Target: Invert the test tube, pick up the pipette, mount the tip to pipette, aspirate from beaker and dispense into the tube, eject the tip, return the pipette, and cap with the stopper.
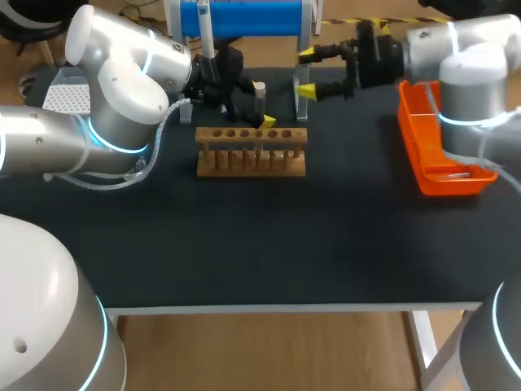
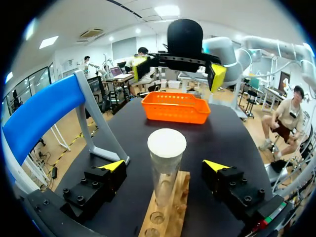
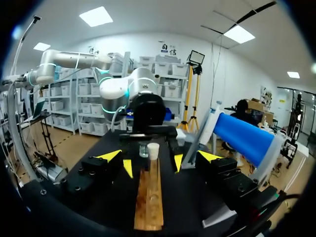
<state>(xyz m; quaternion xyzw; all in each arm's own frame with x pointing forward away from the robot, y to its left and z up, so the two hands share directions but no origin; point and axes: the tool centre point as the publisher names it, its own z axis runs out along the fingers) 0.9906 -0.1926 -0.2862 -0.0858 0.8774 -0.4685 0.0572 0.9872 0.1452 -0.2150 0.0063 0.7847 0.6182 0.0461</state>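
Head view shows the test tube (image 1: pixel 260 96) standing upright at the far side of the wooden rack (image 1: pixel 251 151), with the left gripper (image 1: pixel 262 114) around it and the right gripper (image 1: pixel 306 73) hanging a little beyond the rack's far end, near the blue stand (image 1: pixel 244 18). Left wrist view has the tube (image 2: pixel 166 165) seated in a rack hole, white end up, midway between the jaws, which stand wide apart and touch neither side of it. The right jaws are also spread wide and hold nothing.

Judged from this, the tube step is in hand, but the scene fits two readings: the left arm is about to take the tube for inverting, or it has just set it back in the rack. A grip, if wanted, calls for closing evenly on the glass below the white end and lifting straight up out of the hole. The orange tray (image 1: pixel 444 147) sits by the right arm; a white pipette can be made out upright at the blue stand.
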